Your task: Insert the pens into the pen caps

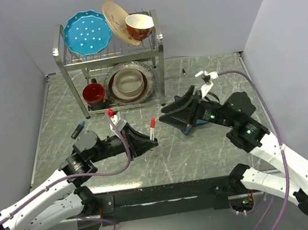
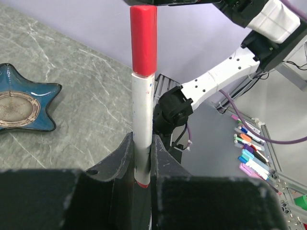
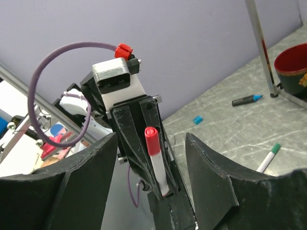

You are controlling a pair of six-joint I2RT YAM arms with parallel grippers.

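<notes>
Far left on the table lies the blue-tipped marker (image 1: 78,129), well apart from me. My left gripper (image 1: 151,142) is clenched on the lower barrel of a white pen (image 1: 152,127), holding it upright with its red cap (image 2: 143,38) on top. Just right of it, my right gripper (image 1: 172,118) is spread wide and grasps nothing, its tips facing the pen but not touching it. A blue star dish (image 2: 50,88) lies beneath that gripper.
</notes>
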